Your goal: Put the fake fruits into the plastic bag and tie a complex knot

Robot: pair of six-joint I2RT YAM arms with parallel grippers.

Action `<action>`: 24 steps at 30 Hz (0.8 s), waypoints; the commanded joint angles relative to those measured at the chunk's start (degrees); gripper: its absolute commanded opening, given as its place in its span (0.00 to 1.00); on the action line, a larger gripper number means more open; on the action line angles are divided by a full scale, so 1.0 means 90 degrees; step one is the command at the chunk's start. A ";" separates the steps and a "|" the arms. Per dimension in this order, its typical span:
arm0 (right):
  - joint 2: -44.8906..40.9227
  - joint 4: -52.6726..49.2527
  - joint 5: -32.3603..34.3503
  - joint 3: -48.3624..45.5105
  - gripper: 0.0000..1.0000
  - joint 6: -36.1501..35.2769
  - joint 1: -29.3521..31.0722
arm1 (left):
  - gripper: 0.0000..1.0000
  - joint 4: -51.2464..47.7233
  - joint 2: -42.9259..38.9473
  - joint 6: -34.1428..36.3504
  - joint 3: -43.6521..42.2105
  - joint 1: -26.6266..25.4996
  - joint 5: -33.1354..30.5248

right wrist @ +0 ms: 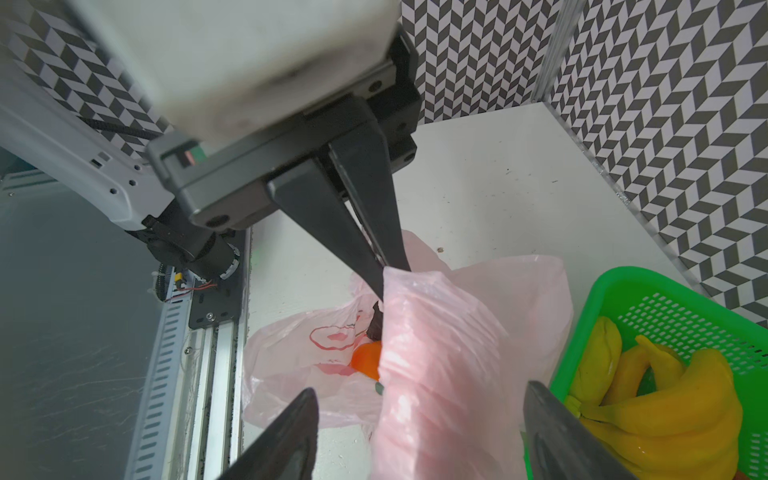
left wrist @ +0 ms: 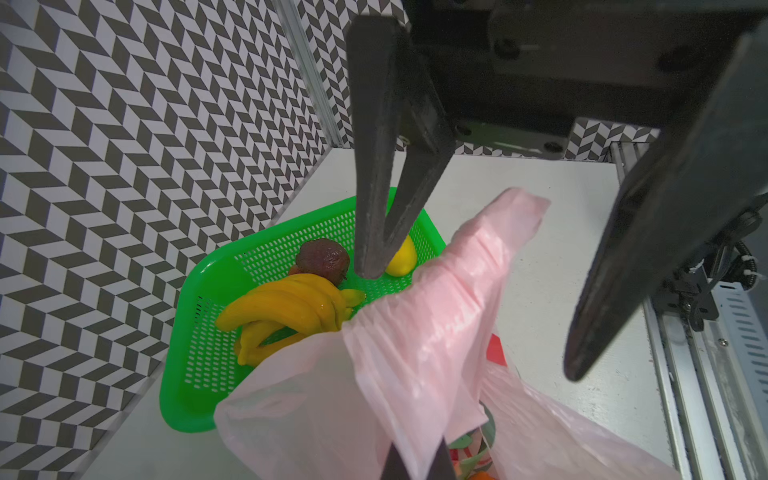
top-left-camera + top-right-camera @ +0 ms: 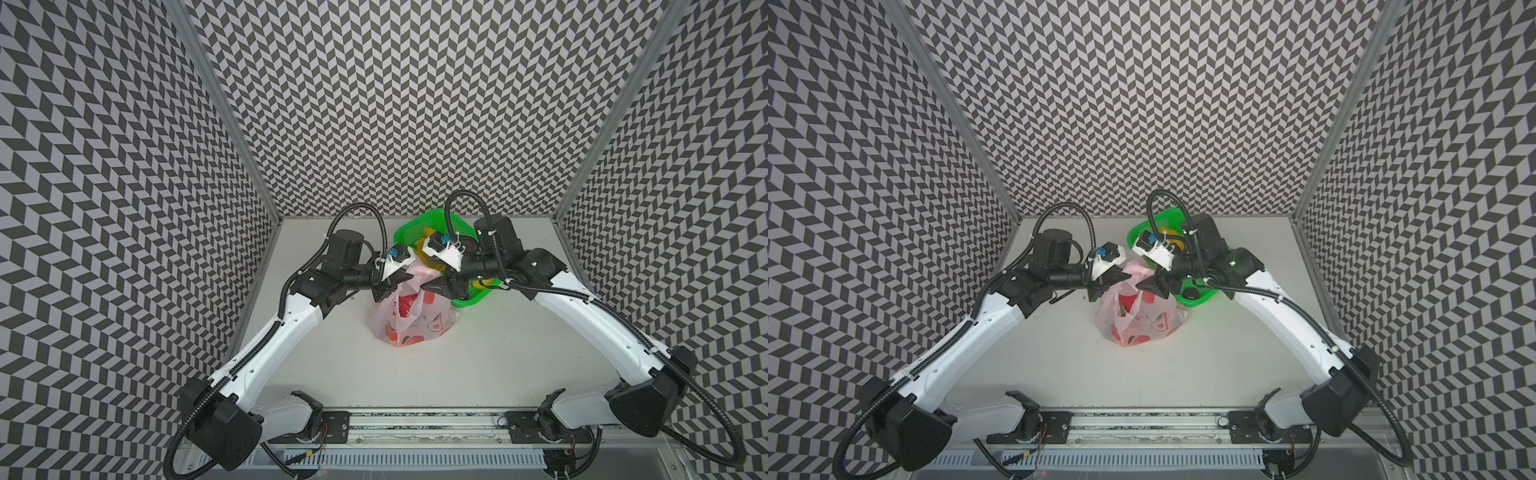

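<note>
Fingers (image 1: 332, 232) on the left gripper (image 3: 401, 281) are pinched fully together on the top edge of the thin crinkly pale-pink plastic bag with red fruit prints (image 3: 415, 328), hoisting that side up. Looks to me like the point is to keep the mouth open.

Right gripper (image 1: 419, 390) has its fingers (image 2: 374, 187) spread wide with nothing in them. The raised pink strip sits between them, though I can't tell if it's touching either one.

Bag's sitting mid-table on the white tabletop (image 3: 498, 353), and you can see a glossy orange toy fruit (image 1: 368, 359) inside. Just beside it on the far right is the green mesh plastic basket (image 2: 176, 353), holding a bunch of yellow plastic bananas (image 2: 291, 307), a small yellow plastic lemon (image 2: 405, 257) and a dark brown round fruit (image 2: 322, 257).

My guess is loading's only partway done. Those three have yet to go in, and there's no knot at all. That thin film looks like it could slip out of the pinch pretty easily.
</note>
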 commanded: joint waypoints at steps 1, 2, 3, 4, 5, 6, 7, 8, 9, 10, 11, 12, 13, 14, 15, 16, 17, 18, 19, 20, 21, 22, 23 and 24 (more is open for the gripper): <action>0.0129 0.0049 0.0185 0.0246 0.68 -0.0012 0.0112 | 0.00 0.0151 -0.0123 0.0251 -0.0045 -0.0036 -0.0081; 0.0173 0.0052 0.0233 0.0268 0.65 0.0010 0.0138 | 0.00 0.0151 -0.0121 0.0259 -0.0040 -0.0047 -0.0077; 0.0210 0.0065 0.0266 0.0279 0.62 0.0034 0.0159 | 0.00 0.0166 -0.0121 0.0257 -0.0035 -0.0042 -0.0081; 0.0250 0.0084 0.0299 0.0302 0.58 0.0051 0.0185 | 0.00 0.0171 -0.0121 0.0259 -0.0035 -0.0049 -0.0076; 0.0290 0.0109 0.0304 0.0312 0.55 0.0062 0.0216 | 0.00 0.0171 -0.0121 0.0259 -0.0035 -0.0050 -0.0080; 0.0315 0.0115 0.0321 0.0331 0.53 0.0069 0.0239 | 0.00 0.0171 -0.0121 0.0259 -0.0030 -0.0053 -0.0082; 0.0355 0.0117 0.0345 0.0365 0.49 0.0081 0.0278 | 0.00 0.0179 -0.0121 0.0258 -0.0025 -0.0053 -0.0080; 0.0380 0.0141 0.0365 0.0381 0.46 0.0098 0.0314 | 0.00 0.0180 -0.0130 0.0259 -0.0024 -0.0052 -0.0092; 0.0398 0.0161 0.0387 0.0391 0.43 0.0108 0.0338 | 0.00 0.0189 -0.0130 0.0245 -0.0025 -0.0050 -0.0108; 0.0416 0.0195 0.0408 0.0381 0.40 0.0146 0.0367 | 0.00 0.0205 -0.0140 0.0230 -0.0025 -0.0050 -0.0107; 0.0414 0.0247 0.0408 0.0352 0.39 0.0192 0.0387 | 0.00 0.0226 -0.0155 0.0197 -0.0023 -0.0053 -0.0104; 0.0413 0.0291 0.0408 0.0326 0.37 0.0220 0.0398 | 0.00 0.0261 -0.0181 0.0165 -0.0042 -0.0055 -0.0097; 0.0396 0.0376 0.0412 0.0277 0.32 0.0276 0.0399 | 0.00 0.0287 -0.0197 0.0144 -0.0053 -0.0054 -0.0092; 0.0380 0.0449 0.0412 0.0210 0.27 0.0321 0.0408 | 0.00 0.0306 -0.0225 0.0133 -0.0064 -0.0053 -0.0083; 0.0367 0.0475 0.0424 0.0177 0.24 0.0343 0.0408 | 0.00 0.0325 -0.0246 0.0122 -0.0083 -0.0058 -0.0075; 0.0364 0.0494 0.0433 0.0144 0.19 0.0364 0.0417 | 0.00 0.0346 -0.0278 0.0113 -0.0093 -0.0052 -0.0090; 0.0359 0.0498 0.0420 0.0108 0.16 0.0377 0.0418 | 0.00 0.0363 -0.0301 0.0098 -0.0103 -0.0056 -0.0093; 0.0355 0.0510 0.0426 0.0094 0.12 0.0381 0.0423 | 0.00 0.0383 -0.0316 0.0079 -0.0111 -0.0056 -0.0109; 0.0347 0.0524 0.0436 0.0069 0.08 0.0400 0.0427 | 0.00 0.0402 -0.0328 0.0056 -0.0113 -0.0050 -0.0135; 0.0336 0.0537 0.0437 0.0049 0.03 0.0399 0.0428 | 0.00 0.0428 -0.0334 0.0004 -0.0113 -0.0056 -0.0165; 0.0318 0.0560 0.0449 0.0027 0.00 0.0410 0.0428 | 0.00 0.0451 -0.0328 -0.0063 -0.0113 -0.0055 -0.0210; 0.0283 0.0597 0.0470 -0.0008 0.00 0.0417 0.0428 | 0.03 0.0468 -0.0335 -0.0145 -0.0113 -0.0050 -0.0254; 0.0237 0.0635 0.0481 -0.0050 0.00 0.0415 0.0428 | 0.10 0.0463 -0.0353 -0.0234 -0.0103 -0.0038 -0.0268; 0.0187 0.0704 0.0525 -0.0100 0.00 0.0431 0.0428 | 0.17 0.0473 -0.0378 -0.0309 -0.0120 -0.0015 -0.0261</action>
